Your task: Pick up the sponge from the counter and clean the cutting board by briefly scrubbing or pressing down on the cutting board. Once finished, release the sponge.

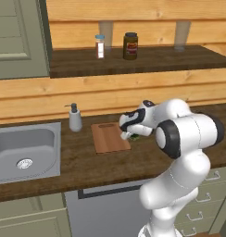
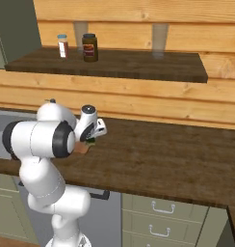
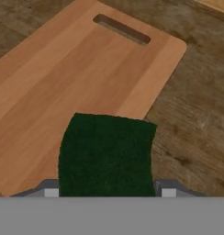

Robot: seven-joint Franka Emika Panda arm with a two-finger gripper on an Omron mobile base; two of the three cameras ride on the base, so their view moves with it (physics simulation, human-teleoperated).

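Gripper (image 1: pixel 128 134) is closed on the sponge (image 3: pixel 106 153), green face up, a finger seen at each side of it in the hand view. The sponge is held over the near right edge of the board (image 3: pixel 77 78), partly overhanging the counter (image 3: pixel 196 119); whether it is touching the wood cannot be told. The slot handle is at 10 o'clock from the sponge, at the far end. The grip seems kept so that pressing down can follow. Soap bottle (image 1: pixel 75 118) stands at 9 o'clock from the board, sink (image 1: pixel 23 152) beyond it. Two jars are noted on the upper shelf (image 1: pixel 147 60).
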